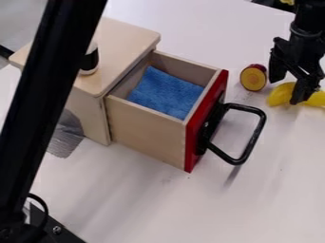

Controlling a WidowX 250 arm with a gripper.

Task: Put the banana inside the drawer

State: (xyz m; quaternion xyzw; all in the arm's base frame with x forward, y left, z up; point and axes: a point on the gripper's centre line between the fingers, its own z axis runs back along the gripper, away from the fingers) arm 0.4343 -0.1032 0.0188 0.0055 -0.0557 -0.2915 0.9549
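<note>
Closest to you, on the left, a black post point(47, 90) cuts up across your view, with a dark bracket point(47, 228) and a thin loop of cable point(41, 201) down at its foot. The pale counter point(273, 199) runs away from you, with a few small specks and soft shadows on it. And here's your drawer point(143, 135), pulled out of the wooden cabinet point(120, 40), red front point(204, 128) toward the right, black loop handle point(254, 137) sticking out, a blue cloth point(164, 92) lying inside. By the cabinet's side, you have a crinkled silver-grey strip point(64, 137).

Farther over, on the right, there's your banana point(279, 95), outside the drawer and lying on the counter, right under your hand point(286, 90)! Your hand points down over it, fingers spread, one crossing in front of the yellow skin, the other toward the left beyond it. Just beside them sits a cut fruit point(254, 78), yellow face toward you, dark red rim.

Up on the cabinet, you've got a white container point(90, 59) with a black band, partly hidden by the post. Beyond the counter's far edge, at top right, it's dark, with a bit of something yellow point(288, 2).
</note>
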